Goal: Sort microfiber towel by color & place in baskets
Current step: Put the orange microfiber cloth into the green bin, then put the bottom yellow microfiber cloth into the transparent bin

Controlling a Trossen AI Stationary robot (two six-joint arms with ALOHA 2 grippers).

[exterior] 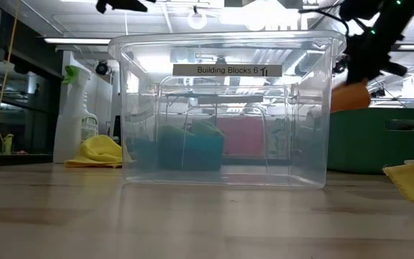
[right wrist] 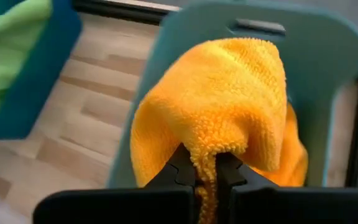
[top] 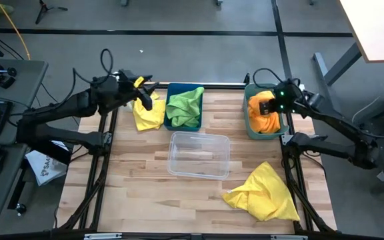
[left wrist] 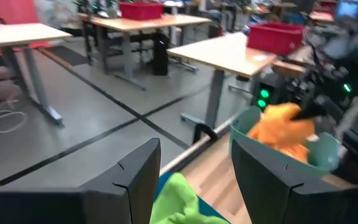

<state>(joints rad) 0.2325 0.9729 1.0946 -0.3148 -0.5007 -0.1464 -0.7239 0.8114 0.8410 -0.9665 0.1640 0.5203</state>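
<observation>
The right gripper [right wrist: 207, 171] hung over the teal basket [top: 251, 117] at the bench's far right edge, jaws pinching an orange towel [right wrist: 229, 106]. The left gripper [left wrist: 194, 180] hovered near the blue basket [top: 170, 90] holding green towels [top: 184, 107], jaws spread. The clear basket [top: 199, 155] sat mid-bench.

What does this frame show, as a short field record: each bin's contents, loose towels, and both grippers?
dark blue plastic bin: lime green microfiber towel inside
teal plastic bin: orange microfiber towel hanging over it, pinched by the right gripper
clear see-through plastic bin: no towel visible inside
loose towels: bright yellow towel left of the blue bin; second yellow towel at the table's near right
left gripper: open, holding nothing, above the blue bin's end
white spray bottle with green top: standing behind the first yellow towel, low view
</observation>
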